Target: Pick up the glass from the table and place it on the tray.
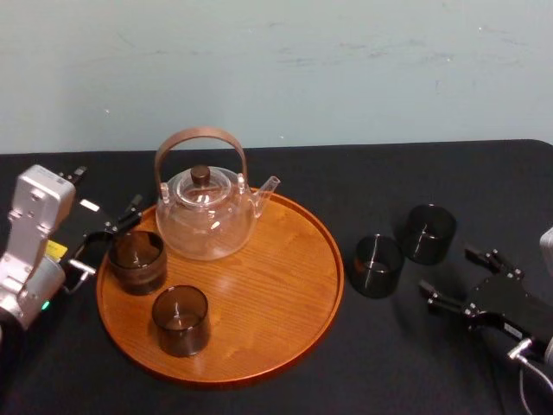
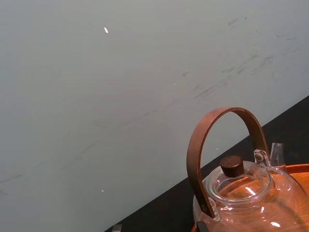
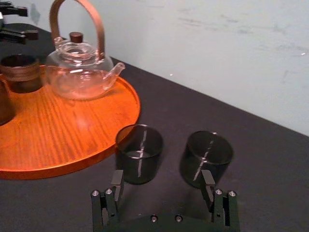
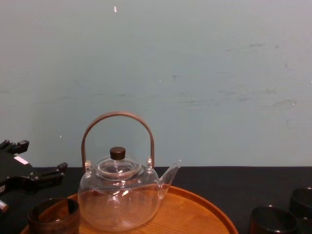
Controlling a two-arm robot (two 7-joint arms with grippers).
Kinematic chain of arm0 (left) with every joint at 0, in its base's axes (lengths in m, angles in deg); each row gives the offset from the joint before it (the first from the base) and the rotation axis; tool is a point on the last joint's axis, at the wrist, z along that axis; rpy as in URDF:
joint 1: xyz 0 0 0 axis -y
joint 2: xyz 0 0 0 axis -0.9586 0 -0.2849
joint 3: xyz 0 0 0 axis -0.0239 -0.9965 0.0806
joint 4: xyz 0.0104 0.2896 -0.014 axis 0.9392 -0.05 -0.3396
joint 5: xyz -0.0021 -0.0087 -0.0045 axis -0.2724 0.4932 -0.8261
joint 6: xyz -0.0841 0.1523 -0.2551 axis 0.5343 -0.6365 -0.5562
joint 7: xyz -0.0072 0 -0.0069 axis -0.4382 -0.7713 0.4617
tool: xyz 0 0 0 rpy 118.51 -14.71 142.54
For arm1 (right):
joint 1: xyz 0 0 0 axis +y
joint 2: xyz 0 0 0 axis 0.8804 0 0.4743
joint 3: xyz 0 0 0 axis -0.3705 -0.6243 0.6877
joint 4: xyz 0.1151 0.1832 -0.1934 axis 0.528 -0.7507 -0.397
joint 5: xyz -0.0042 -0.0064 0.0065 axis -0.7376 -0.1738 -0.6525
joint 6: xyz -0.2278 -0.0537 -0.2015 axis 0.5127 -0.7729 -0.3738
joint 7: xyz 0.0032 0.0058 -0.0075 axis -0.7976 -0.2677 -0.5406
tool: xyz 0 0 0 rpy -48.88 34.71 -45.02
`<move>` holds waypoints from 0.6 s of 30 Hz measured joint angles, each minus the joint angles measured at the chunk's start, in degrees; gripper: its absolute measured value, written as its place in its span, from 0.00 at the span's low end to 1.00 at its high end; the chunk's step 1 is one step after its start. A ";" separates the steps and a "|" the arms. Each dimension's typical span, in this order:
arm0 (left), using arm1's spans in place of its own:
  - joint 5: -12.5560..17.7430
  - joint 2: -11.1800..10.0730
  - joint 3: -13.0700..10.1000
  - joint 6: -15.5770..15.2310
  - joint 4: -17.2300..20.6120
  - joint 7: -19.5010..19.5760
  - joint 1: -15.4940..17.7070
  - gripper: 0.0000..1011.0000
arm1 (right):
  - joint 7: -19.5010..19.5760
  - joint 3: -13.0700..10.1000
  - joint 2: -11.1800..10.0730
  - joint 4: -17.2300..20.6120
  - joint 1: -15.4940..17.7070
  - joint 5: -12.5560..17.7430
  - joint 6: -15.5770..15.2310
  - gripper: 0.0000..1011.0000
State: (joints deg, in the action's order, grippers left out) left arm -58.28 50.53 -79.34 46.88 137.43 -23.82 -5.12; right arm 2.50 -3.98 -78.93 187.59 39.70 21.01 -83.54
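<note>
Left claw (image 1: pixel 111 240) by tray (image 1: pixel 268 285), right claw (image 1: pixel 448 271) by glasses (image 1: pixel 378 265)

A black tabletop (image 1: pixel 389 173) was seen stretched across the whole scene. On its left half a large round orange-brown wooden tray (image 1: pixel 276 294) with a low raised rim was laid flat. To the right of the tray, two dark smoky glasses were stood upright on the tabletop. The nearer glass (image 1: pixel 378 265) was set just beside the tray's right rim. The farther glass (image 1: pixel 428 233) was placed to its right and slightly farther back, with a narrow gap left between them.
</note>
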 joint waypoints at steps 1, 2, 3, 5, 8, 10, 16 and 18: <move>0.00 0.00 0.00 0.00 0.00 0.00 0.00 0.99 | -0.24 0.00 0.06 0.08 0.06 0.06 -0.17 0.99; 0.00 0.00 0.00 0.00 0.00 0.00 0.00 0.99 | -0.81 0.02 0.15 0.21 0.16 0.18 -0.63 0.99; 0.00 0.00 0.00 0.00 0.00 0.00 0.00 0.99 | -1.12 0.06 0.20 0.26 0.18 0.22 -0.84 0.99; 0.00 0.00 0.00 0.00 0.00 0.00 0.00 0.99 | -2.05 0.22 0.40 0.36 0.21 0.39 -1.61 0.99; 0.00 0.00 0.00 0.00 0.00 0.00 0.00 0.99 | -2.98 0.36 0.69 0.42 0.16 0.56 -2.52 0.99; 0.00 0.00 0.00 0.00 0.00 0.00 0.00 0.99 | -3.42 0.39 0.89 0.42 0.05 0.68 -3.14 0.99; 0.00 0.00 0.00 0.00 0.00 0.00 0.00 0.99 | -4.56 0.38 1.80 0.37 -0.87 1.15 -6.43 0.99; 0.00 0.00 0.00 0.00 0.00 0.00 0.00 0.99 | -4.76 0.37 2.03 0.32 -1.24 1.25 -7.42 0.99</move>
State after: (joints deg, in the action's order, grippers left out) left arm -58.28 50.54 -79.34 46.88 137.42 -23.81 -5.12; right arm -2.26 -3.61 -76.90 187.91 38.47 22.26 -90.96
